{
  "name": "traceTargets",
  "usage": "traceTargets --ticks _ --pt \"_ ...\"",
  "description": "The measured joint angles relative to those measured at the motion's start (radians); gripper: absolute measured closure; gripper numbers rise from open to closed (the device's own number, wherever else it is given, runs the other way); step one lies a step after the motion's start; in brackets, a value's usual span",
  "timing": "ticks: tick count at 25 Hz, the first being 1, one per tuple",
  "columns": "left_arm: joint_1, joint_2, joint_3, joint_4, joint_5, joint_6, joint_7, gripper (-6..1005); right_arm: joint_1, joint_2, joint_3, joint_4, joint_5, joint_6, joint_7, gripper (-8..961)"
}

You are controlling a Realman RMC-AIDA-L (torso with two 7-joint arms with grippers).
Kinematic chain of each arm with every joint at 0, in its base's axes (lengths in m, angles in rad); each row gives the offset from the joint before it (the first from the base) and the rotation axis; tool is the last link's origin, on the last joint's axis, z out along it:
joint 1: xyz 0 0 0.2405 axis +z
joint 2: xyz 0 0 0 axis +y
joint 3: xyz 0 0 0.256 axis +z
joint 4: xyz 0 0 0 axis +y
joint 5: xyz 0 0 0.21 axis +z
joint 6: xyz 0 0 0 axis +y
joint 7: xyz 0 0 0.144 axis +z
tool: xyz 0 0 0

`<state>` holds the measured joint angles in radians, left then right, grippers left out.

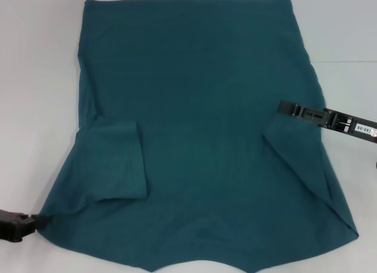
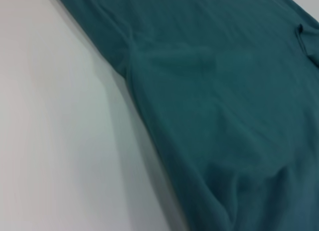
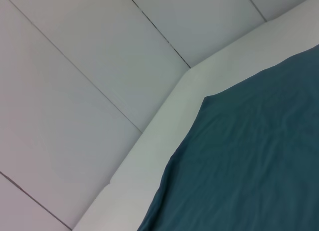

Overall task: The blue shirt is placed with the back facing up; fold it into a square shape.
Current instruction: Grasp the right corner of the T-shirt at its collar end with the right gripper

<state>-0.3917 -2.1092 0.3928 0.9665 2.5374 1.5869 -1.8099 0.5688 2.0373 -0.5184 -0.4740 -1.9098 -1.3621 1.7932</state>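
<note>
The blue shirt (image 1: 200, 96) lies spread on the white table (image 1: 35, 78), plain side up, hem at the far end. Both sleeves are folded inward: one flap (image 1: 115, 161) on the left, one (image 1: 300, 155) on the right. My left gripper (image 1: 29, 220) is at the near left corner of the shirt, where the fabric is drawn to a point between its fingers. My right gripper (image 1: 284, 108) reaches in from the right, over the shirt's right edge above the folded flap. The left wrist view shows the shirt (image 2: 224, 116) bunching close to the camera. The right wrist view shows its far corner (image 3: 249, 166).
The bare white table (image 2: 60, 141) runs along both sides of the shirt. The table's far edge (image 3: 164, 126) meets a pale panelled wall (image 3: 89, 66). The shirt's near edge shows at the bottom of the head view.
</note>
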Motion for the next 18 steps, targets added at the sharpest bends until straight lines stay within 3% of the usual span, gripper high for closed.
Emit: traceTargets --ticks 7,15,18 --pt "-0.01 -0.002 -0.013 0.0 -0.011 0.013 -0.017 993 -0.004 -0.023 -0.01 0.0 -0.053 -0.001 0.037 55" --pt "-0.002 -0.008 -0.034 -0.004 -0.08 0.019 -0.037 993 -0.066 -0.084 -0.011 -0.027 -0.159 -0.022 0.171 57" --pt "-0.002 -0.009 -0.04 -0.005 -0.091 0.023 -0.043 993 -0.1 -0.098 -0.011 -0.058 -0.195 -0.047 0.221 59"
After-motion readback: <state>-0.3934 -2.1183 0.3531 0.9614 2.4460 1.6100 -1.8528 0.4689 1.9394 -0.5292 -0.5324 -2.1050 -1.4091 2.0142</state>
